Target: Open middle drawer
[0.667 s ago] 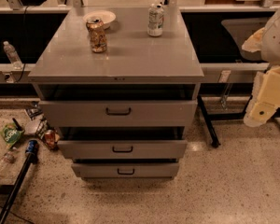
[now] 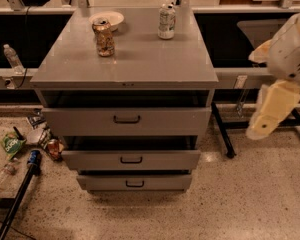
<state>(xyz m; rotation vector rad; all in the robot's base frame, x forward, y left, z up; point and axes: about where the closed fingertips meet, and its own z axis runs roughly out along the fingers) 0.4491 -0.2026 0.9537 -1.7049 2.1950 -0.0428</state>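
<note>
Since the earlier frame your arm [image 2: 290, 49] has edged a little toward the cabinet [image 2: 125, 69], while the cabinet and its three drawers have stayed where they were. Your gripper [image 2: 264, 116] hangs at the right edge of the view, in the air beside the cabinet's right side and apart from it, touching nothing; it is fully open. The middle drawer [image 2: 160, 160] lies to the left of the gripper and lower down, well apart from it. You see it as a wide, shallow grey front, flat and plain, with a small black loop handle [image 2: 131, 159] at its centre and a dark band of shadow above its top edge. It sits between the taller top drawer [image 2: 170, 121], about level with the gripper, and the narrower bottom drawer [image 2: 160, 182], lowest of the three. Up on the cabinet top, higher than the gripper and far to its left, a dented can [image 2: 104, 38] and a pale can [image 2: 166, 21] stand upright, with a white bowl [image 2: 111, 18] just behind the dented one. Speckled floor [image 2: 250, 194] lies below the gripper.
</note>
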